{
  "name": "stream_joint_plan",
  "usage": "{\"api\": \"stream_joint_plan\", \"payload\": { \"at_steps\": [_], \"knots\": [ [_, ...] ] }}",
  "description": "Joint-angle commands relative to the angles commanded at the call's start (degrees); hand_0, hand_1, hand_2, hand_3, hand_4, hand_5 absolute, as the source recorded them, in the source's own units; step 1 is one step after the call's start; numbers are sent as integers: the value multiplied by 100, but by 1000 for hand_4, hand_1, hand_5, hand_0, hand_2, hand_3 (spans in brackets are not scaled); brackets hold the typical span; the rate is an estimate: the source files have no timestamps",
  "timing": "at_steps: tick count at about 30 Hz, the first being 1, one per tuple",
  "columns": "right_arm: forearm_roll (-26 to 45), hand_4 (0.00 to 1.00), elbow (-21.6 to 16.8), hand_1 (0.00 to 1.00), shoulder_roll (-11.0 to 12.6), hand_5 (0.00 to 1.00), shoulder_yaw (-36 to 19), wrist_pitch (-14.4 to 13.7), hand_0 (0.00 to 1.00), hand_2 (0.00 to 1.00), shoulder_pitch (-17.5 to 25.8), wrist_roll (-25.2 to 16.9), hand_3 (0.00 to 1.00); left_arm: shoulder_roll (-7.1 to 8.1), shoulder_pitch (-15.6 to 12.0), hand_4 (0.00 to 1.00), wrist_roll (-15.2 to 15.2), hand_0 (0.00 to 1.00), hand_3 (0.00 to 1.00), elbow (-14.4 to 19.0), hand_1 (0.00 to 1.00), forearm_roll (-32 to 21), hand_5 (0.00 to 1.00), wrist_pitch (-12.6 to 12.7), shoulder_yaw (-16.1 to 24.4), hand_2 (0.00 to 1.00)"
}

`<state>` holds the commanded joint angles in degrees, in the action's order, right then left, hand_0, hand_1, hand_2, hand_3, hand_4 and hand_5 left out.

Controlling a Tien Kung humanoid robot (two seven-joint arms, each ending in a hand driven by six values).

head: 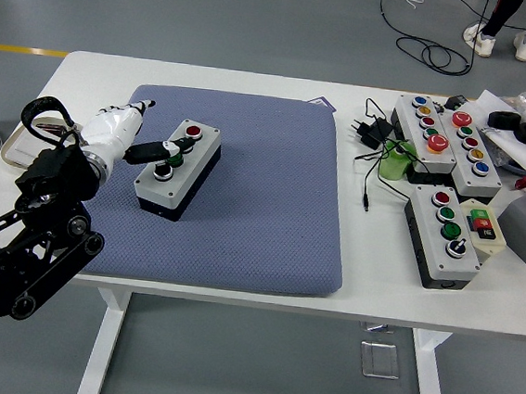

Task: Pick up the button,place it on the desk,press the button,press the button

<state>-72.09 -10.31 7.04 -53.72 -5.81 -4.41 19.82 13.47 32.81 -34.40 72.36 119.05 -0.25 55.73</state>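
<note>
Hand [120, 132] of the left arm, white-gloved, reaches in from nine o'clock over the blue mat [260, 225] with most fingers loosely extended and gripping nothing, while one dark finger [151, 152] stretches across the top of the button box [177, 168], its tip at or just above the green button [173, 148]; contact cannot be confirmed. That box sits on the mat at about ten o'clock from the mat's centre, already set down, so the step in hand looks like the press. To do it well, the fingertip should come squarely down on the cap's middle, pushing straight along the button's travel so the light box does not slide or tip, with the other fingers kept clear of the red button [193, 132] and the black one [163, 172]. Counted: one box on the mat carrying four controls; three more boxes [445, 238] on the bench [255, 83] at three o'clock; one black charger [370, 133] beside them.
</note>
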Motion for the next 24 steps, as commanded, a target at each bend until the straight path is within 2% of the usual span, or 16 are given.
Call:
{"api": "stream_joint_plan", "payload": {
  "at_steps": [4,6,7,14,18,19,24],
  "knots": [
    [2,304,0,465,2,222,-2,-2,643,617,-5,-1,563,-62,15,998,-42,989,998,-64,998,-45,968,-48,-80,998],
    [-2,304,0,465,2,222,2,0,643,617,-16,-1,563,-120,31,998,-58,989,998,-152,998,-83,968,-68,-151,998],
    [-3,304,0,461,2,222,5,2,643,618,-21,-1,563,-162,39,998,-68,950,998,-218,998,-114,966,-71,-188,998],
    [3,304,0,459,11,221,7,-1,642,618,-40,-1,561,-365,55,998,-35,943,998,-531,998,-254,958,-88,-156,998],
    [7,304,0,459,12,221,2,-11,642,618,-44,-1,561,-476,60,998,-68,943,998,-671,998,-201,958,-62,-109,998],
    [3,304,0,458,13,221,3,-11,642,617,-44,-2,560,-502,62,998,-101,901,998,-694,998,-162,900,-9,-112,998],
    [8,304,0,458,12,221,6,-16,642,617,-46,-4,560,-542,88,998,-228,901,998,-722,998,90,900,32,-175,998]
  ]
}}
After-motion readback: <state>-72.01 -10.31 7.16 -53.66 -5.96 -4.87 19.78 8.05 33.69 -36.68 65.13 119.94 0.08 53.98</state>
